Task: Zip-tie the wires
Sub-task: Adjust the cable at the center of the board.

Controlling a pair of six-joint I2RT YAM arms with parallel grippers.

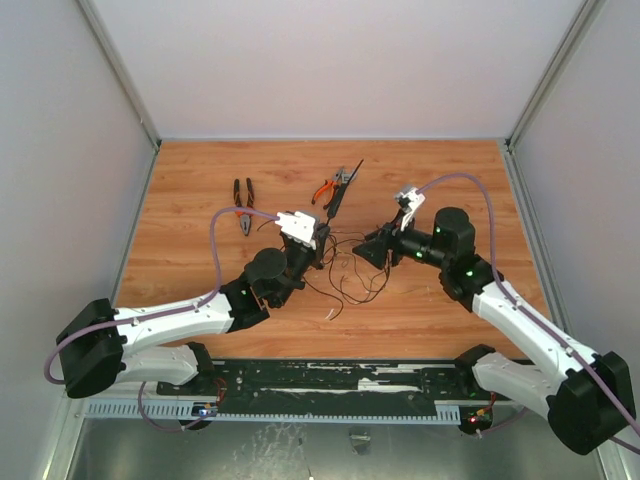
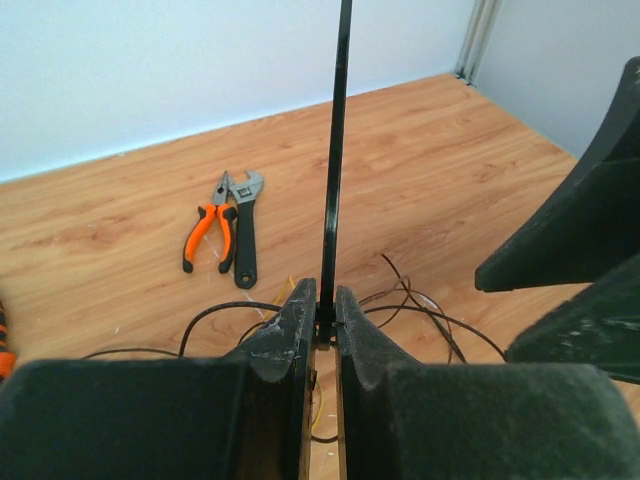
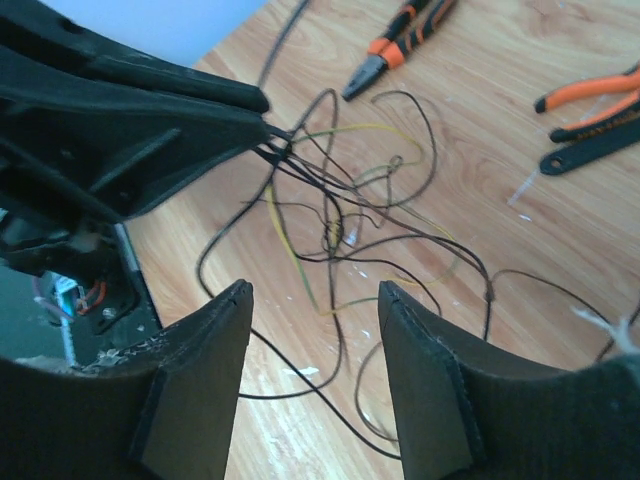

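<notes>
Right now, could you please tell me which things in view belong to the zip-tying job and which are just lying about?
Job: thin stiff black plastic zip tie; tangle of thin black wires.
Lying about: orange-handled pliers; black adjustable wrench; dark-handled pliers.

The thin, stiff black plastic zip tie [image 2: 333,150] runs off the top edge of my left wrist view, and its near end hides between my left fingers [image 2: 290,338]. The orange-handled metal pliers [image 3: 395,45] are cut off at my right wrist view's right edge.

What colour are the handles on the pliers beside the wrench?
Orange. The pliers show best in the left wrist view.
</notes>
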